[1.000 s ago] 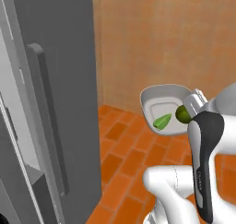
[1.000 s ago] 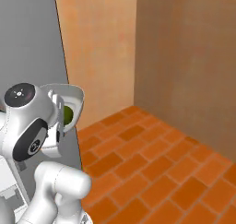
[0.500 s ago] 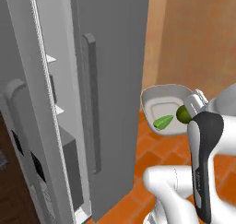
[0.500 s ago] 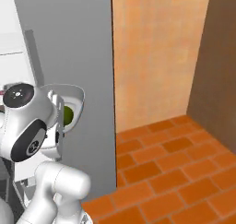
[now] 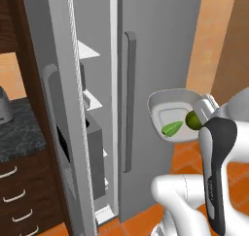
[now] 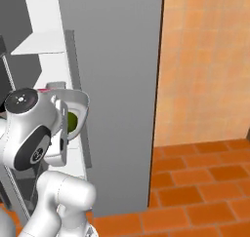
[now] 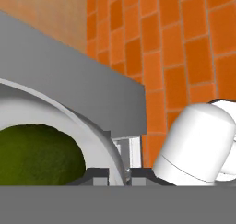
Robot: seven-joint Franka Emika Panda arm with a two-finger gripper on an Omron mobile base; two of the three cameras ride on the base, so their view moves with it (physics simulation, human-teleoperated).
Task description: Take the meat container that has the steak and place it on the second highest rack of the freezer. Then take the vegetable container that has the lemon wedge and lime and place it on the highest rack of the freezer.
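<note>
My gripper (image 5: 204, 108) is shut on the rim of the vegetable container (image 5: 168, 106), a shallow white bowl held tilted at chest height in front of the fridge. A lime (image 5: 193, 119) and a green lemon wedge (image 5: 171, 128) lie in it. In the right base view the vegetable container (image 6: 78, 103) with the lime (image 6: 72, 120) sits just beside the hand (image 6: 60, 107). In the hand view the fingertips (image 7: 119, 174) pinch the white rim (image 7: 94, 127) with the lime (image 7: 37, 155) close by. The freezer's white racks (image 5: 89, 51) show through its open door (image 5: 61, 109). The meat container is hidden.
The closed grey fridge door with its long handle (image 5: 129, 99) stands right behind the container. A grey bin (image 5: 95, 150) sits low inside the freezer. A dark stone counter with drawers (image 5: 17, 135) lies left. Orange tiled floor (image 6: 195, 192) and a tan wall (image 6: 205, 60) lie right.
The whole picture has swung as the base turned; the fridge and its open freezer side have come into view. The container stays in my shut gripper in the same place relative to the arm.
</note>
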